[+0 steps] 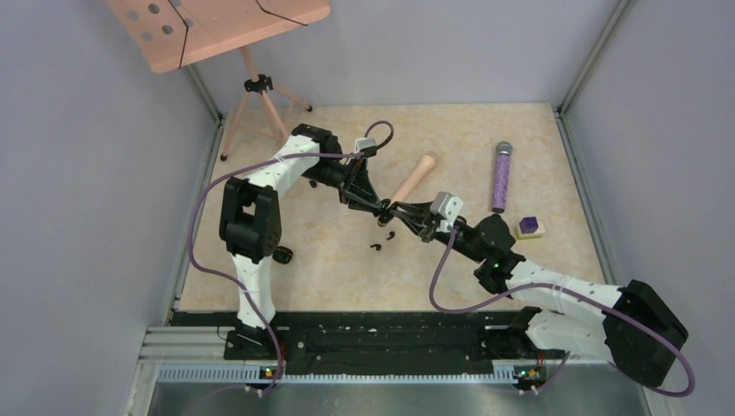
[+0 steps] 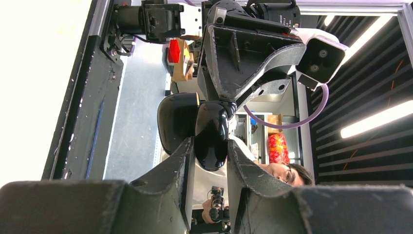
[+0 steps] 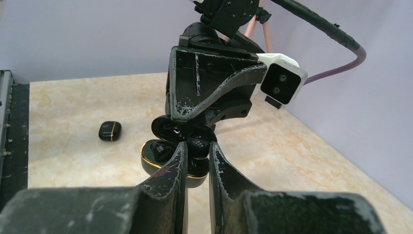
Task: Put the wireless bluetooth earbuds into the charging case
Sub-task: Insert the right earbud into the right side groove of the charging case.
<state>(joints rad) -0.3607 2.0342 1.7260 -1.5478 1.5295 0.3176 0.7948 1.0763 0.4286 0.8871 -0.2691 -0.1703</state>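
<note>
One open charging case point(image 3: 156, 158), clamped by the left gripper point(image 2: 209, 151), the right gripper point(image 3: 197, 151) holding an earbud at it. Two earbuds point(image 1: 376, 246) lie at its six o'clock, one second black case point(image 3: 110, 130) at eight.

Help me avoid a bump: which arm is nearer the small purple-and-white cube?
Right. The right arm passes just left of the cube; the left arm is far off to the left, beyond the glossy black charging case that it holds.
</note>
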